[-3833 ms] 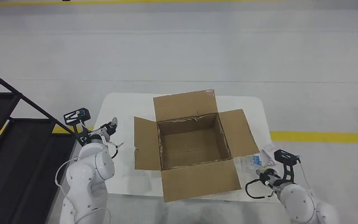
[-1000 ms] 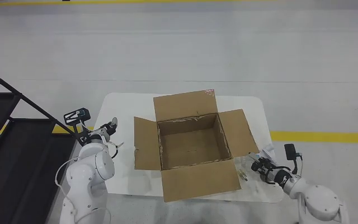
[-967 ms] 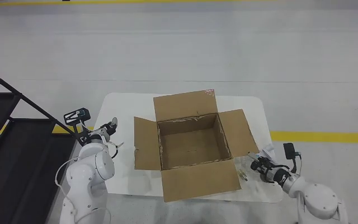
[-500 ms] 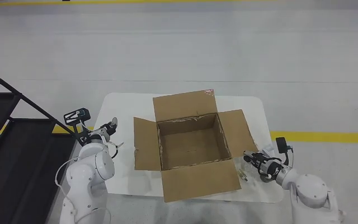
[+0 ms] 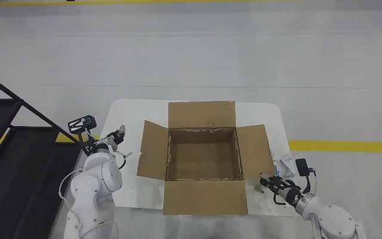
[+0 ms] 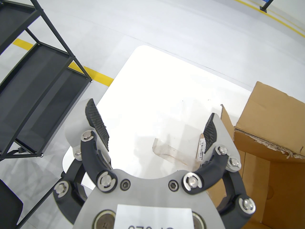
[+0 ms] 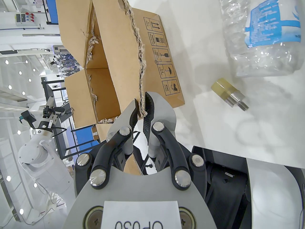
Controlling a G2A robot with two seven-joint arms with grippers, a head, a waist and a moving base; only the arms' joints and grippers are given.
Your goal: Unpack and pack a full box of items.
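- white table (image 5: 128, 116) is carrying the open cardboard box (image 5: 205, 158).
- right gripper (image 7: 142, 110) is pinching the box's torn flap edge; plastic bottle (image 7: 259, 24) is lying near it.
- left gripper (image 6: 152, 122) is hanging spread apart, box beside it.

The right gripper (image 7: 142, 102) pinches the torn edge of a flap on the open cardboard box (image 7: 112, 36) in the foreground. Alongside, on the white table (image 7: 202, 55), a crumpled clear bottle (image 7: 259, 32) lies near a small metal-tipped cylinder (image 7: 228, 96).
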